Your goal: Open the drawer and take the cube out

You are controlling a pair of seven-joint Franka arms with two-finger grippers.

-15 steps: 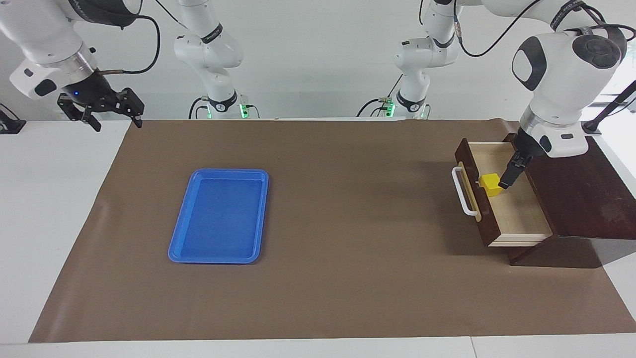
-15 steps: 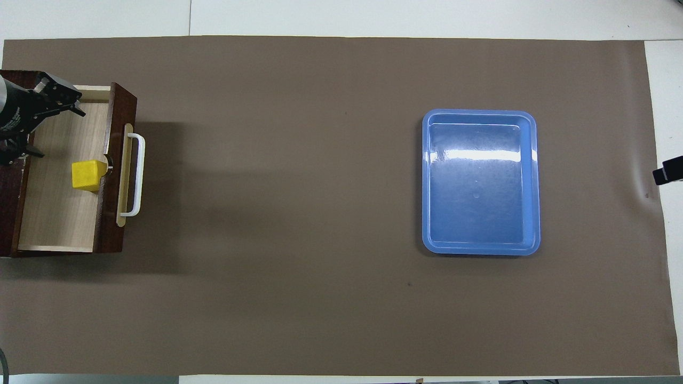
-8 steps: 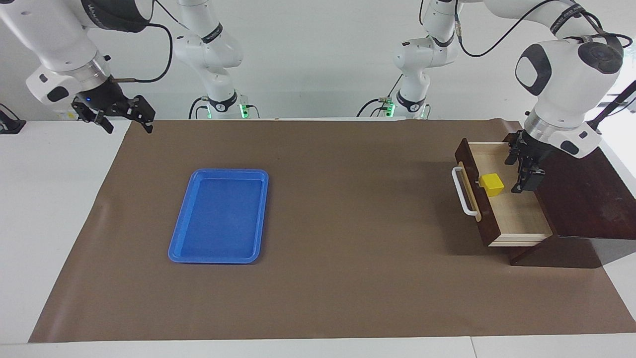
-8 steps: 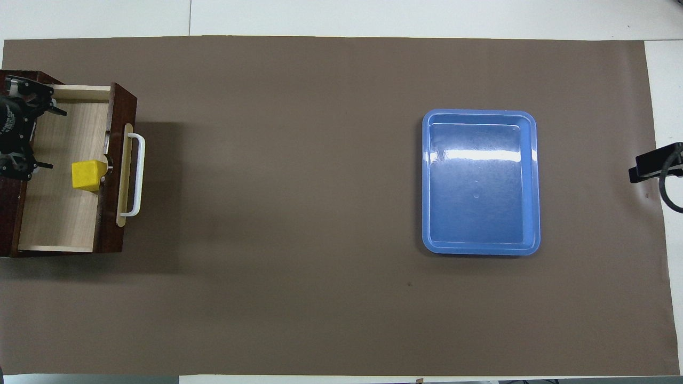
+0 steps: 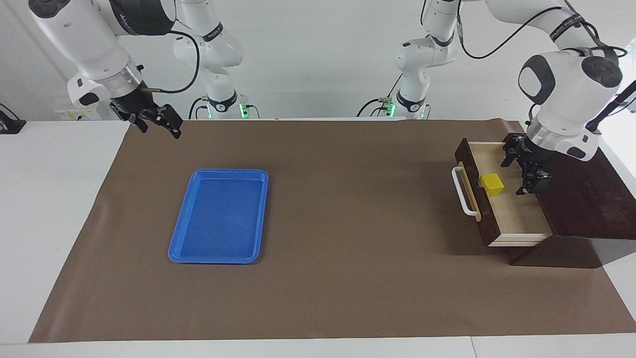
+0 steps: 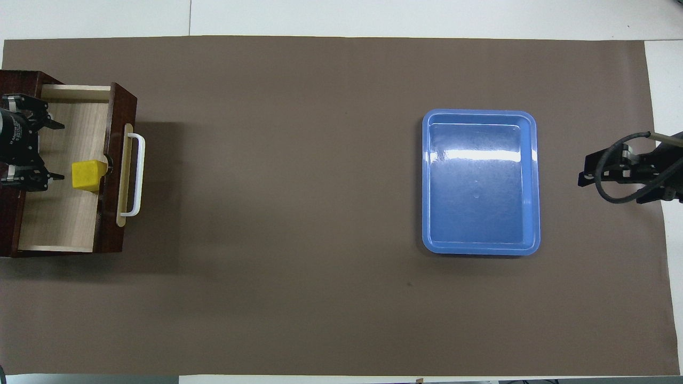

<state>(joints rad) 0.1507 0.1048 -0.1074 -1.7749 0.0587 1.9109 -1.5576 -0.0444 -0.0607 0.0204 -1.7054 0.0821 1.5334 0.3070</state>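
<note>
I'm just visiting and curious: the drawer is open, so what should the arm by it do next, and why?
Probably slide the left claw over the cube, then lower and close. The drawer is already pulled out, the cube sits inside against its front wall, untouched, and the claw hangs open above the drawer beside it. The right claw is moving in over the mat's edge.

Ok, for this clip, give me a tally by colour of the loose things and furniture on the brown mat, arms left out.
Yellow: 1, the cube lying in the open drawer.
Blue: 1, the tray toward the right arm's end of the table.
Dark reddish-brown: 1, the drawer pulled out of its cabinet.
Total: 3
</note>
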